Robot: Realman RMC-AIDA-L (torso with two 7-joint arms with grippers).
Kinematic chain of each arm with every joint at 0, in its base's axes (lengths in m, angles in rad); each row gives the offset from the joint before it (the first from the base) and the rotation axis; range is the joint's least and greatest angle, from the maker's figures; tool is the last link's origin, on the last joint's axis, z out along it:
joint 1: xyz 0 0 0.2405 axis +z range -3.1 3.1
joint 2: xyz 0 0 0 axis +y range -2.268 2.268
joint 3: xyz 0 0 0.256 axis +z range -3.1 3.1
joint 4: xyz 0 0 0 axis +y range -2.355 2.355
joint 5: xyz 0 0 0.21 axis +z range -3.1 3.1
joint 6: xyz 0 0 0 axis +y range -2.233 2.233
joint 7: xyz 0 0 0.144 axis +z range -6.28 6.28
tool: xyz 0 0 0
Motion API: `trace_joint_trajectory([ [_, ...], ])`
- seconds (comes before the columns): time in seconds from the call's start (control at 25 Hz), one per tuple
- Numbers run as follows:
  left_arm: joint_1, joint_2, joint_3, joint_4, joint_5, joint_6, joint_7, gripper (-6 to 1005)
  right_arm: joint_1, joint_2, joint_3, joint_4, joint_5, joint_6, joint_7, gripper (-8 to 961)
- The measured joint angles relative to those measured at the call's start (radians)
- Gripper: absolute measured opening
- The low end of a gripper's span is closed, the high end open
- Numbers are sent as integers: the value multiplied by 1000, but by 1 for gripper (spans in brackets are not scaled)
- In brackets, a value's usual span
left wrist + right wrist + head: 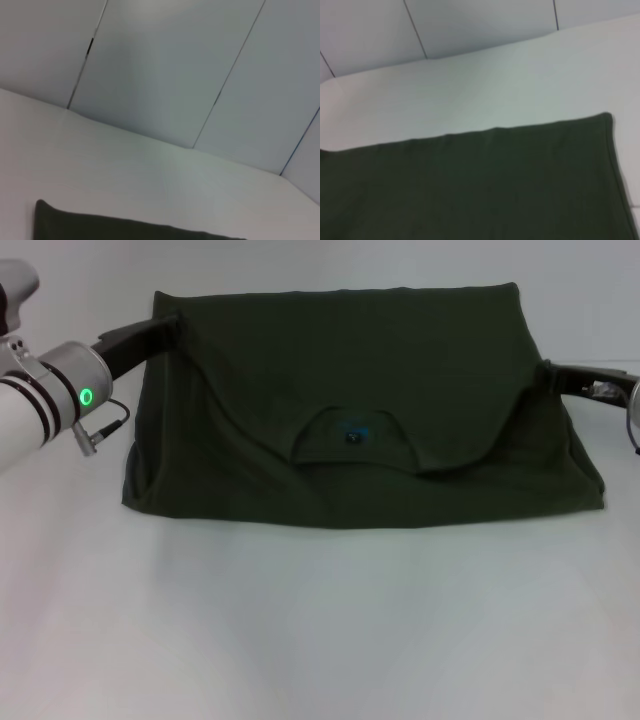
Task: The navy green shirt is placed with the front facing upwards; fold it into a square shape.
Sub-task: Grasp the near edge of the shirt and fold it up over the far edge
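The navy green shirt (350, 360) lies across the far half of the white table (320, 620) as a wide dark-green block. A layer is doubled over on top of it. Its neck opening and small blue label (352, 432) show near the middle. My left gripper (165, 328) meets the cloth at its far left corner, where the tip is lost in the fabric. On the opposite side, my right gripper (552, 375) reaches the right edge and is likewise covered. The left wrist view catches only a strip of the shirt (100, 227). The right wrist view shows a broad hemmed edge of the shirt (470, 190).
Bare white tabletop stretches from the shirt's near edge to the front of the table. Pale wall panels (175, 75) rise behind the table's far edge. No other objects are in view.
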Motion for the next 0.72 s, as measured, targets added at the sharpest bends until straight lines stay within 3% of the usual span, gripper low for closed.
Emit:
trace_joint_trajectory([
  [0.24,3,-15,6,0,2,-21,5,153,-1,21,-2,17,0,44,-16,118],
  [0.44,11,-21,12,3,0,-21,17,163,-5,26,-9,17,-1,50,-32,132],
  [0.6,24,-22,7,22,-9,-13,11,171,-10,26,-15,8,0,34,-36,267],
  [0.72,45,-23,9,53,-22,33,4,397,-18,26,-15,-23,0,-12,-37,367],
])
